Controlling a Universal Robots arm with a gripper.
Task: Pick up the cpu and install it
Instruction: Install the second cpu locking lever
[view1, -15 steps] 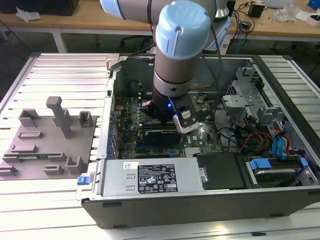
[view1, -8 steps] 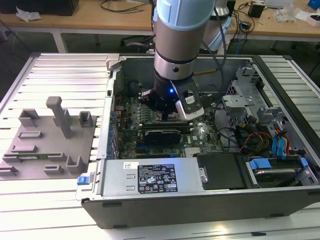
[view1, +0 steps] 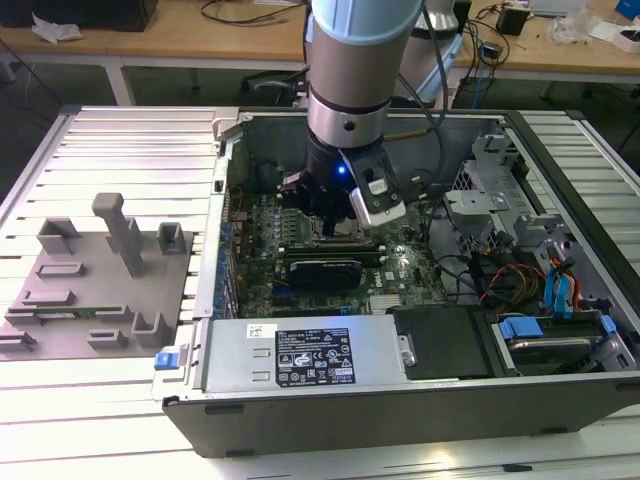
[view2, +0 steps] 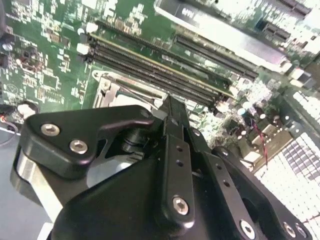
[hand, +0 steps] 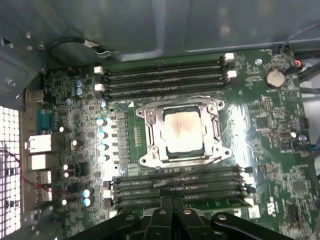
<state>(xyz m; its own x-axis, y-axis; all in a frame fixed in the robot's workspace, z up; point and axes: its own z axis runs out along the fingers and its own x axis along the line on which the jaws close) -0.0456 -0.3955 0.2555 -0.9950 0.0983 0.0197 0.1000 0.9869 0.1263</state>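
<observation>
Arm (view1: 360, 60): descends from above into an open computer case (view1: 400, 400) lying flat on a ribbed metal counter (view1: 120, 140).

Claw (view1: 335, 205): black, low inside the case over the motherboard (view1: 400, 265), close above the socket area. In the second wrist view the claw (view2: 172, 115) has its fingers (view2: 175, 155) pressed together into one narrow black stem, with nothing visible between them. In the first wrist view the claw's dark linkage (hand: 170, 222) sits beside the memory slots nearest the camera.

Cpu (hand: 182, 130): pale silver square top, lying flat and level inside the metal socket frame (hand: 150, 125) at the middle of the green board. The claw is apart from it, not touching.

Memory slots (hand: 165, 77): one bank of long dark slots on the far side of the socket, a second bank (hand: 180, 182) on the near side; both run parallel to the socket's edges.

Grey tray (view1: 100, 285): on the counter at the exterior view's left, well apart from the case, carrying upright grey holders and posts.

Power supply (view1: 310, 355): silver box with a label, along the case's near wall in the exterior view.

Drive bay (view1: 545, 335): at the exterior view's right, with blue clips and red and orange cables.
</observation>
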